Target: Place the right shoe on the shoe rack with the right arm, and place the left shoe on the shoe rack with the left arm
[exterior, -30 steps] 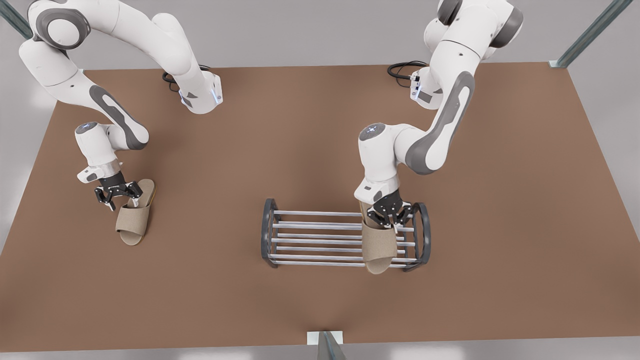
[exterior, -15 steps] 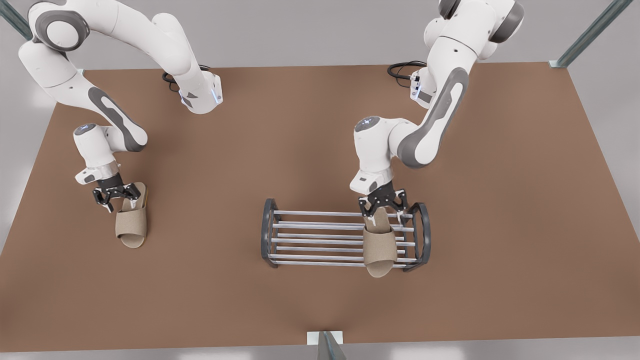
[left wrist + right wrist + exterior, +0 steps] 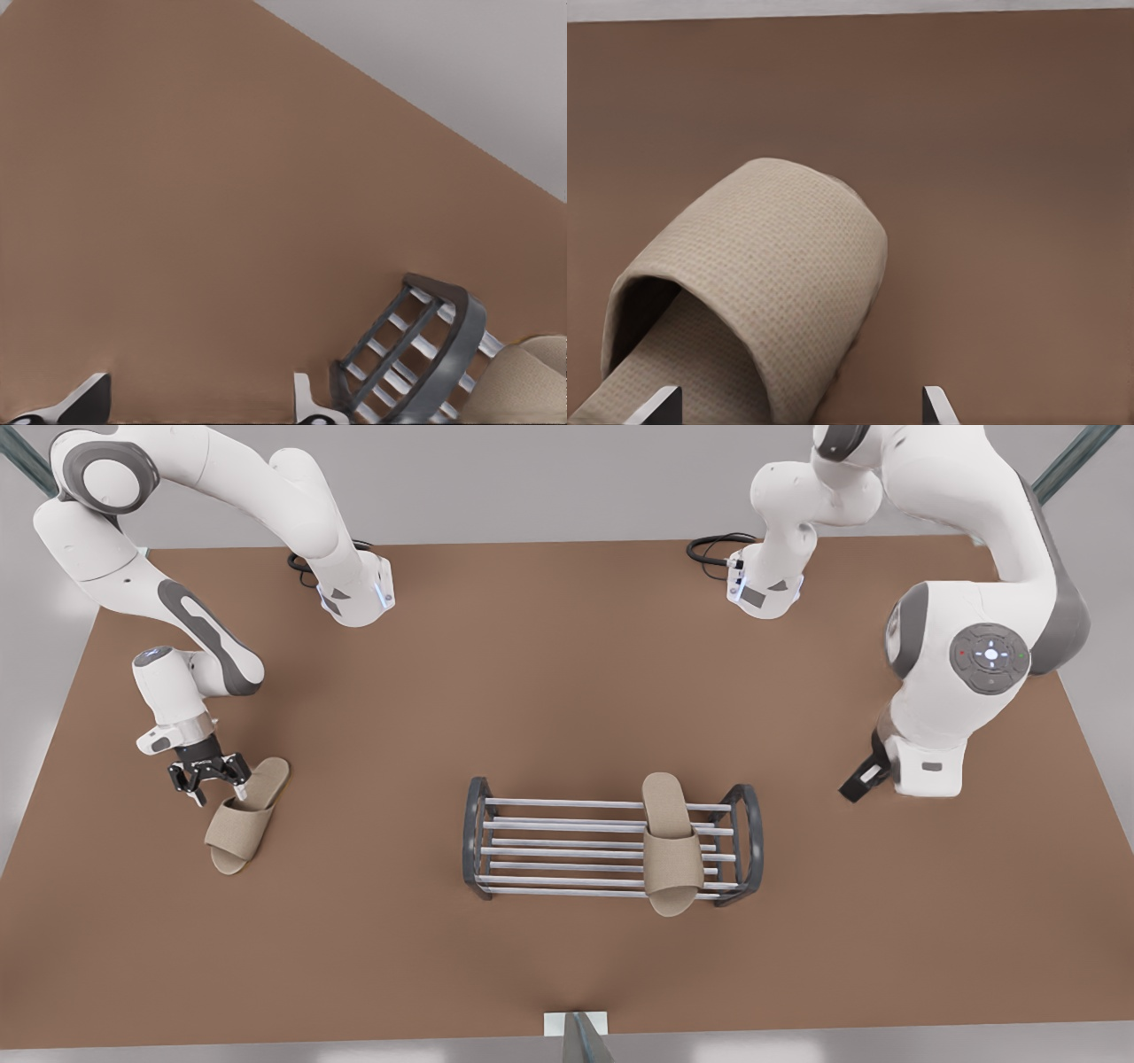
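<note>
Beige fabric lay at the right jaws, which stood apart at the strap of the right shoe [image 3: 237,828], not yet closed on it, at the front view's lower left on the brown table [image 3: 549,673], well apart from the shoe rack [image 3: 478,837]. A pinch on soft fabric could probably let it sag, twist, and land crooked across the thin bars. The left jaws waited apart at the right edge, the left shoe [image 3: 671,850] lying on the rack's right half.

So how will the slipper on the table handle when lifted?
The slipper looks soft and woven, so its strap may squash under the right gripper, open beside it. Its thin flat sole suggests it is light, won't roll, but may droop. The left gripper waits aside.
</note>
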Motion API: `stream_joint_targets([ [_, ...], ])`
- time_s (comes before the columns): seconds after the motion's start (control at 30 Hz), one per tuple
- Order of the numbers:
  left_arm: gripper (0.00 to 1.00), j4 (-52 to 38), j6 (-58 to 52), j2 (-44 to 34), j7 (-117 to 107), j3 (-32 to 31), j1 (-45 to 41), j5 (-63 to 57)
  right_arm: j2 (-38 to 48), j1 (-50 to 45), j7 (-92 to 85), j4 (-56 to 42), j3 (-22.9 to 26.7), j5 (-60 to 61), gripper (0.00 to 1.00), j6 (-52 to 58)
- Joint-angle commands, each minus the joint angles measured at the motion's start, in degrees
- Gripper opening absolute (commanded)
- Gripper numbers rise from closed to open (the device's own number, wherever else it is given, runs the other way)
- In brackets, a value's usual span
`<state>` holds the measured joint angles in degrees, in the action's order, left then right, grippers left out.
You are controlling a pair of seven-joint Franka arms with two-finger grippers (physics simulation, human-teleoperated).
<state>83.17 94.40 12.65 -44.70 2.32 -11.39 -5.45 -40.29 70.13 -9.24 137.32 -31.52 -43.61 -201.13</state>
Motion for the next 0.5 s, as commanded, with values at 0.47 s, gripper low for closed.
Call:
stream_joint_targets([
  [0.47, 1.00, -8.99, -3.96, 8.53, 36.00, -4.96, 1.73, 3.16, -0.05, -0.79, 4.84, -2.58, -0.12, 0.63, 1.00, 0.04],
])
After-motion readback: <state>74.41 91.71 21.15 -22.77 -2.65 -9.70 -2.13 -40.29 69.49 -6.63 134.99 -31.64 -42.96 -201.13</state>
